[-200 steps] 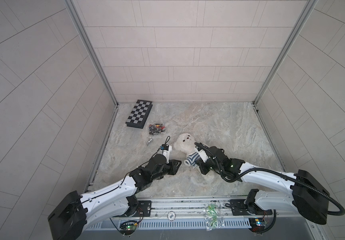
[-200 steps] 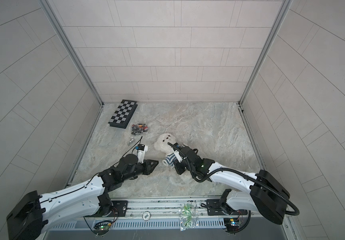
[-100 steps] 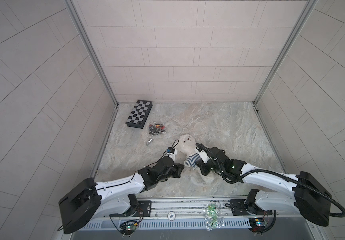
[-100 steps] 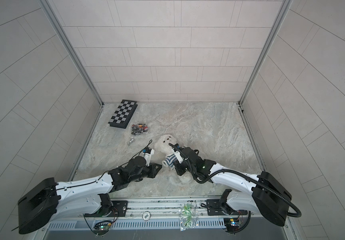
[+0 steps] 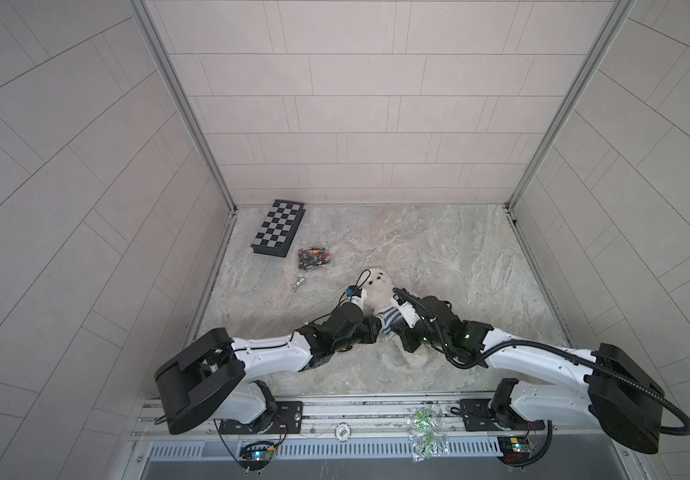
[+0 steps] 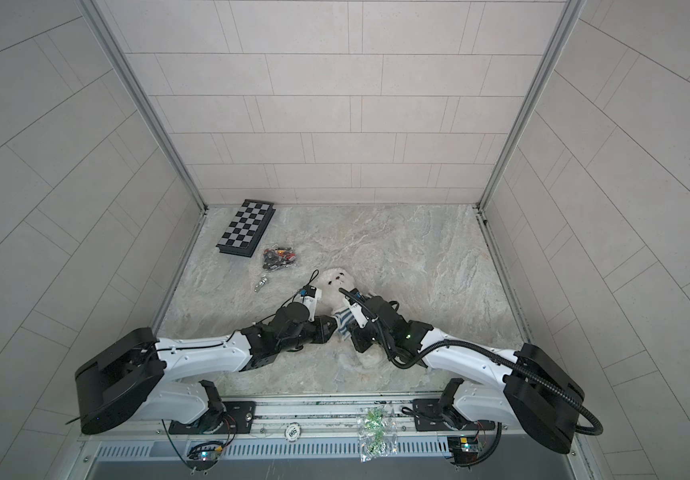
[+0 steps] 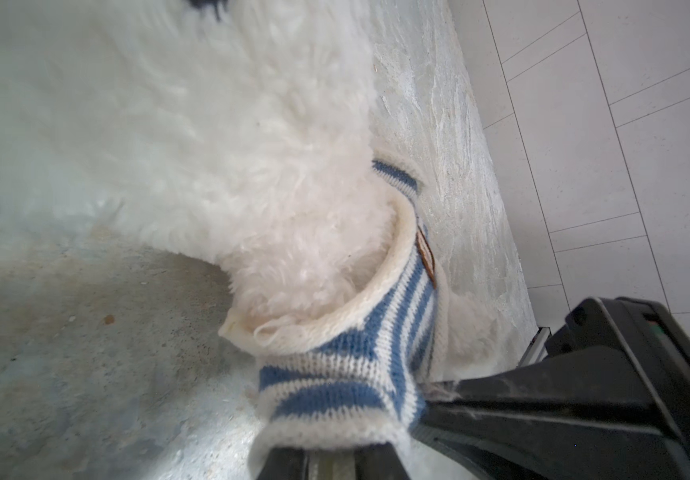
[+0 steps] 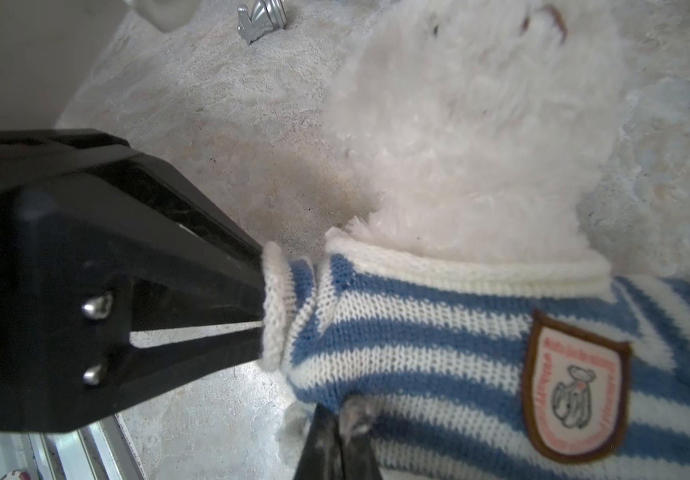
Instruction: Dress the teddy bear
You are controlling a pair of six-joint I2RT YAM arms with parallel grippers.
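The fluffy white teddy bear (image 5: 377, 282) (image 6: 337, 282) lies on its back mid-table, head toward the far wall. A blue-and-white striped shirt (image 5: 389, 322) (image 8: 438, 332) with a badge covers its chest. My left gripper (image 5: 377, 328) (image 8: 262, 307) reaches in from the left. Its two fingers stand slightly apart and their tips are hidden inside the shirt's cream sleeve cuff (image 7: 326, 432). What they hold is hidden. My right gripper (image 5: 399, 334) (image 8: 341, 415) comes in from the right, shut on a pinch of the striped knit below the sleeve.
A folded chessboard (image 5: 278, 226) lies at the back left. Beside it are a bag of small dark pieces (image 5: 313, 257) and a silver chess piece (image 5: 299, 284). A clear bag of green bits (image 5: 422, 432) rests on the front rail. Tiled walls enclose three sides.
My left arm has stretched to the right, bringing its fingers from beside the bear into the shirt's sleeve. The right gripper has kept its hold and place.
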